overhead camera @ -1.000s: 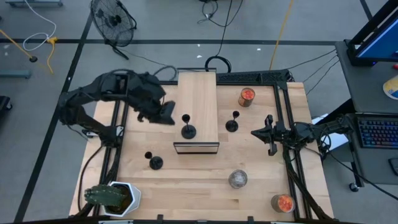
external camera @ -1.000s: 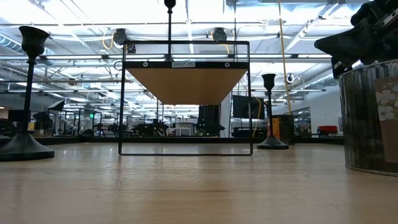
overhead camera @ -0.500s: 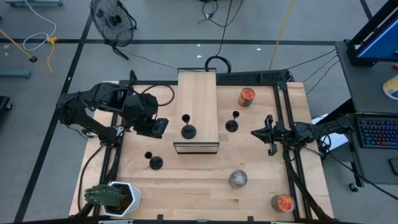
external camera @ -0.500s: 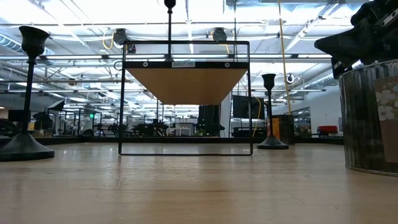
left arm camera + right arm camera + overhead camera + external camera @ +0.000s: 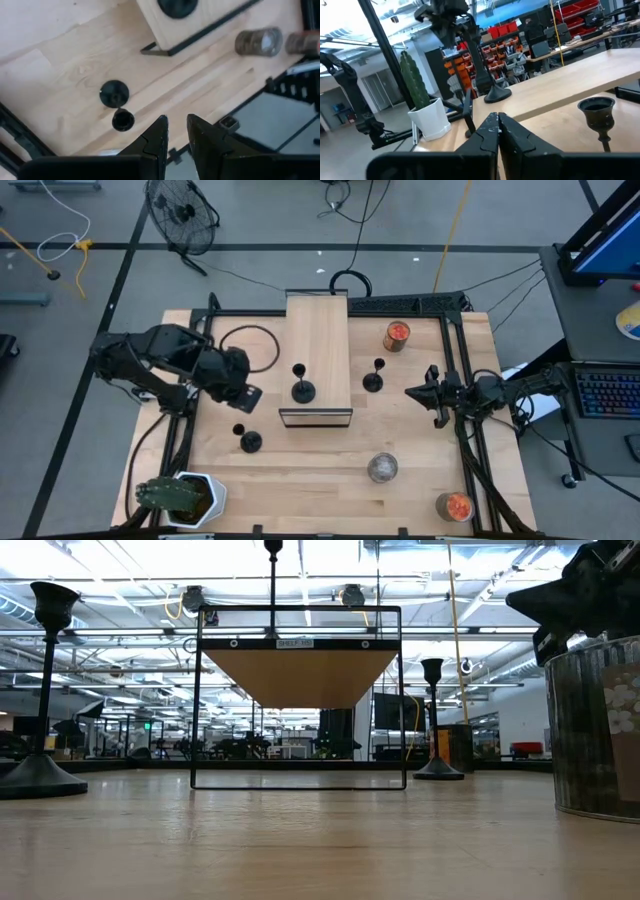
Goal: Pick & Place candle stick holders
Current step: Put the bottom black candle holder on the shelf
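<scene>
On my left, the left gripper [image 5: 250, 396] hangs over the counter [image 5: 320, 470] with its fingers [image 5: 152, 142] slightly apart and empty, just above one candle stick holder [image 5: 248, 440]. A second holder [image 5: 302, 388] stands on the wooden shelf [image 5: 318, 330], a third [image 5: 373, 380] just right of it. Far right, the right gripper [image 5: 432, 396] waits, fingers together.

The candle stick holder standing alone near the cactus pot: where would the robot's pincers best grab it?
Probably the thin upright stem of that candle stick holder, coming straight down from above with the left gripper, which hangs close beside it. The round base lies flat against the table, leaving little to pinch, while the stem stands free between base and cup.
</scene>
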### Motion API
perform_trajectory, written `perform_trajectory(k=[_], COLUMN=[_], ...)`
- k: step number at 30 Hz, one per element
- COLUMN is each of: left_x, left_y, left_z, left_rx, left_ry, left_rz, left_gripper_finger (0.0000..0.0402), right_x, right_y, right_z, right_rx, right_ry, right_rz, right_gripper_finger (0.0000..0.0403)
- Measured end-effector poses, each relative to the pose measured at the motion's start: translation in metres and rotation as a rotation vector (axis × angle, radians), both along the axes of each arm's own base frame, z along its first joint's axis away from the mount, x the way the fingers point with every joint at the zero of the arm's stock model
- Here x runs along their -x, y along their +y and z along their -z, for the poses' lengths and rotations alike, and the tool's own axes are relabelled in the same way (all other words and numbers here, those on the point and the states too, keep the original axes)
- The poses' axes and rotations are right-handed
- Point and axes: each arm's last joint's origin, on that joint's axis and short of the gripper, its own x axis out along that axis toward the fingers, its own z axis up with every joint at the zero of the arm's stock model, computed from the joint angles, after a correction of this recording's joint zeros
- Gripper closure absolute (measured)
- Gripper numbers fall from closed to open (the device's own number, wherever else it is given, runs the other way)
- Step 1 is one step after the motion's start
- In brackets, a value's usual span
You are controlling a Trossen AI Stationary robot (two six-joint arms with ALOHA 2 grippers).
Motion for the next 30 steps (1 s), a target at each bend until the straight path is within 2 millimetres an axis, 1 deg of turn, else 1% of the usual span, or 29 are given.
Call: perform_trajectory(k=[6,13,18,24,30], left_x=[0.002,0.004,0.004,-0.001,0.001], left_y=[-0.016,-0.041,-0.054,-0.066,-0.071], left_z=[0.011,0.043,0.061,0.076,0.095], left_rx=[-0.022,-0.025,-0.045,-0.067,-0.076], left_ry=[0.044,0.163,0.197,0.147,0.198], left_rz=[0.131,0.266,0.286,0.325,0.336], left_gripper_finger=[0.0323,0.0323,0.0323,0.0323,0.0323], right_x=[0.0,0.0,0.0,0.0,0.0], right_y=[0.0,0.0,0.0,0.0,0.0], right_z=[0.0,0.0,0.0,0.0,0.0], right_rx=[0.0,0.0,-0.001,-0.001,-0.001], right_ry=[0.002,0.003,0.003,0.003,0.003], right_rz=[0.0,0.0,0.002,0.003,0.004], right_gripper_finger=[0.0403,0.0403,0.0403,0.0403,0.0403])
